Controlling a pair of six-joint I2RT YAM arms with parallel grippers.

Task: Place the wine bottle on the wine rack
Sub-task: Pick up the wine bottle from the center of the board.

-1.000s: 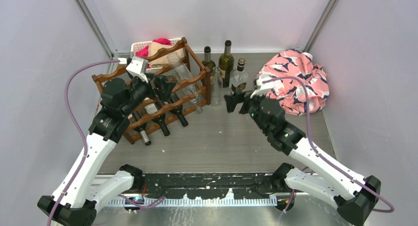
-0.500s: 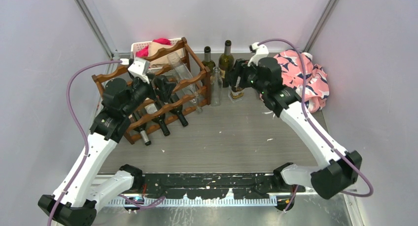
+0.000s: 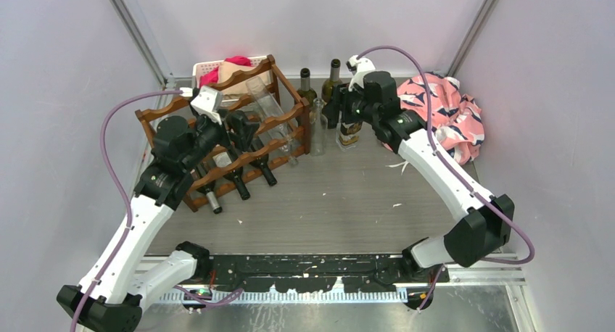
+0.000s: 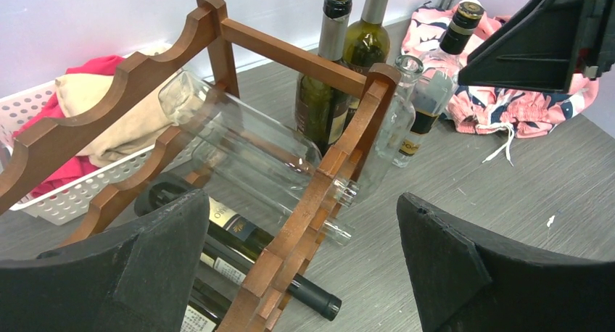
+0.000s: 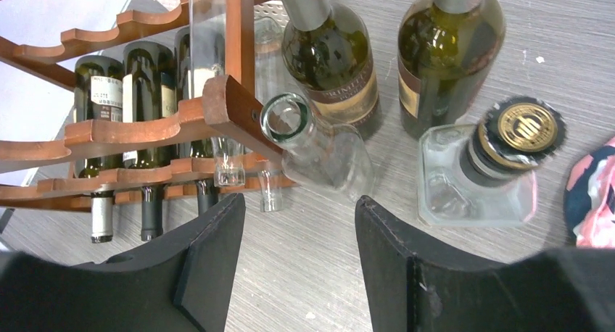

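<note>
Left gripper jaws wide apart, empty, by wine rack. Right gripper jaws apart, empty, near clear bottle, tight against rack end. Bare tabletop centre-frame. Bottle's base blurred.

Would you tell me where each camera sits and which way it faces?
Top external: above and behind the arms, looking down over the table; left arm, right arm show.
Left wrist: on the left arm, facing across the wine rack to standing bottles; open fingers at bottom.
Right wrist: on the right arm, looking down at the clear bottle; fingers at bottom.
Both wrist views share rack and clear bottle.
</note>
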